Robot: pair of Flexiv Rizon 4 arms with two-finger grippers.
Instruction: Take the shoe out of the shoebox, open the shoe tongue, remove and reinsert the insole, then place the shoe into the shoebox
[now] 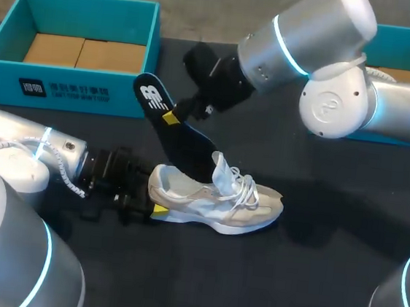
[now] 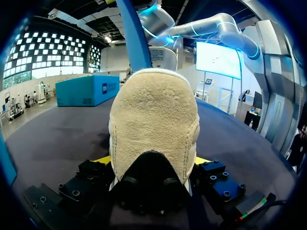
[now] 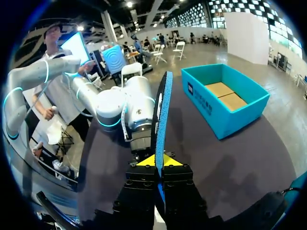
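Cream suede shoe (image 1: 215,198) lies on its sole on the black tabletop (image 1: 309,282), in front of the teal shoebox (image 1: 131,99). The left end effector (image 2: 152,162) is clamped on its heel from both sides. The right end effector (image 3: 157,162) pinches the dark blue insole (image 1: 183,141), which slants down with its front end in the shoe's opening behind the raised tongue (image 1: 221,171).

Left hand (image 2: 152,162) clasps the shoe (image 2: 153,120) by its heel.
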